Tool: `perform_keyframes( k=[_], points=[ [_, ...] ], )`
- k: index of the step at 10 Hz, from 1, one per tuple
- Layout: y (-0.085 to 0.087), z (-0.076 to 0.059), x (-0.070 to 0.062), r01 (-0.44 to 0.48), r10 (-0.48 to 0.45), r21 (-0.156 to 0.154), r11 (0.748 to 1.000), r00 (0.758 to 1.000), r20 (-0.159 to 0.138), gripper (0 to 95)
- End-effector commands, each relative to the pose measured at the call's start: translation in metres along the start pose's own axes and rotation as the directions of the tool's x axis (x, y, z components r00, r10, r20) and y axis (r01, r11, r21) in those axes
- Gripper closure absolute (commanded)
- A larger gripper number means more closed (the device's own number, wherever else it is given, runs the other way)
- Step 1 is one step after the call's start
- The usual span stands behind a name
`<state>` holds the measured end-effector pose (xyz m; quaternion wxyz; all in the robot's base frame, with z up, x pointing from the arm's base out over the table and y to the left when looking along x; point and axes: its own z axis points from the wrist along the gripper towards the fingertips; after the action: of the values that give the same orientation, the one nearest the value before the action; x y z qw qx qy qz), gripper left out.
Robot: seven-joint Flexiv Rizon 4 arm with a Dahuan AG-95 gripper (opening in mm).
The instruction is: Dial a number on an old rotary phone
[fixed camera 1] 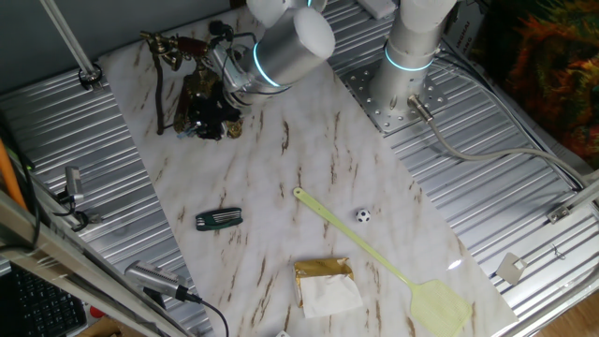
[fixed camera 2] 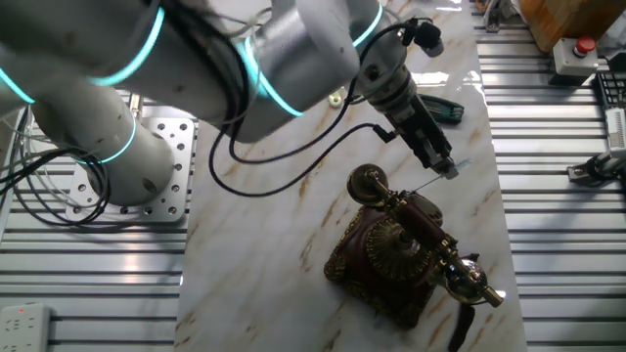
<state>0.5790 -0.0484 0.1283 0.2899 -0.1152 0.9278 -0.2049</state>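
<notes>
Nearest in one fixed view lie a folded cloth, a yellow fly swatter, a small ball and a green tool on the marble tabletop. Farther back, the old rotary phone is half hidden by the arm; the other fixed view shows its dial and handset plainly. Just above it hangs the gripper, fingers narrow, pinching a thin stick.

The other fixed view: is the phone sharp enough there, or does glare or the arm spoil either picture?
In the other fixed view the old rotary phone is sharp and unblocked, with the gripper just above it; the near arm looks soft. In one fixed view the arm hides most of the phone.
</notes>
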Motion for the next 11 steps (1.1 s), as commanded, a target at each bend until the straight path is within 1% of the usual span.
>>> perform_keyframes(
  k=[1, 5, 6, 7, 8, 9, 10, 11],
  points=[
    [0.000, 0.010, 0.000, 0.003, -0.003, 0.004, 1.000, 1.000, 0.002, 95.0],
    [-0.001, 0.011, 0.001, -0.001, 0.001, -0.005, 1.000, 1.000, 0.007, 95.0],
    [-0.001, 0.011, 0.001, 0.006, -0.006, -0.014, 1.000, 1.000, -0.005, 95.0],
    [-0.001, 0.010, 0.000, 0.041, -0.042, -0.032, 0.999, 0.999, -0.035, 95.0],
    [-0.002, 0.007, -0.001, 0.074, -0.080, -0.075, 0.994, 0.994, -0.079, 95.0],
    [-0.003, 0.002, -0.004, 0.099, -0.119, -0.131, 0.986, 0.980, -0.158, 95.0],
    [-0.003, -0.004, -0.006, 0.116, -0.149, -0.152, 0.982, 0.962, -0.228, 95.0],
    [-0.004, -0.010, -0.009, 0.110, -0.160, -0.175, 0.978, 0.940, -0.301, 95.0]
  ],
)
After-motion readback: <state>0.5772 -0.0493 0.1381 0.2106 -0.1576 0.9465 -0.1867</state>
